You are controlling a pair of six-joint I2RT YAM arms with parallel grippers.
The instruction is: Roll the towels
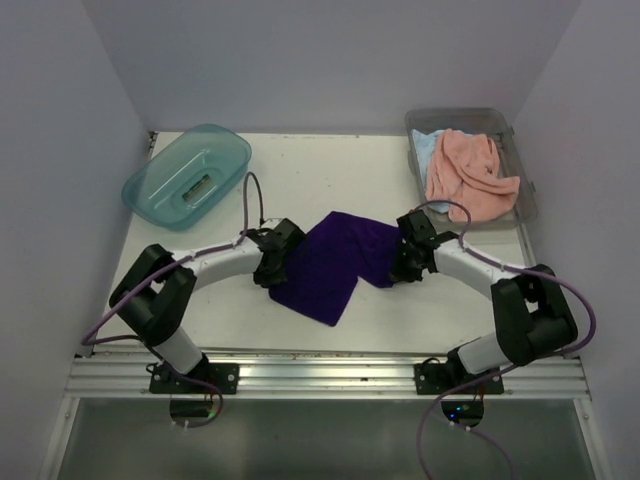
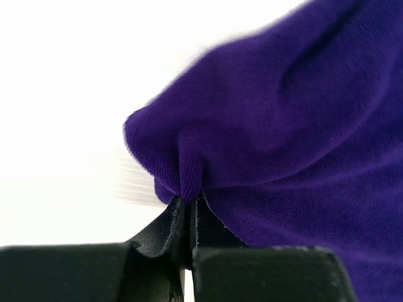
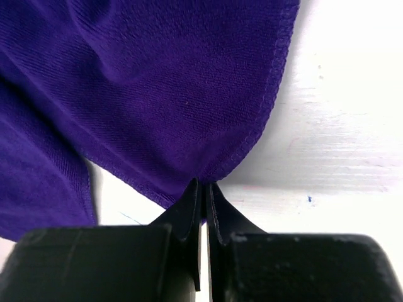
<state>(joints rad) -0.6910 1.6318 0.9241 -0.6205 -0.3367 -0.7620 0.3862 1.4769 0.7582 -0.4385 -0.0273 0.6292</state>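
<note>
Top: purple towel lies mid-surface between the arms. Left jaws pinch its left edge, right jaws its right corner. Pink towel and blue towel are in bin, back right. Tub back left.
Left wrist: jaws closed on bunched purple towel.
Right wrist: jaws clamp purple towel at hemmed corner, just over the surface.

Purple towel spread mid-table; pink towel, blue towel in bin

Bright even light; wrist cams blown-out white bg, slightly blurry.
</note>
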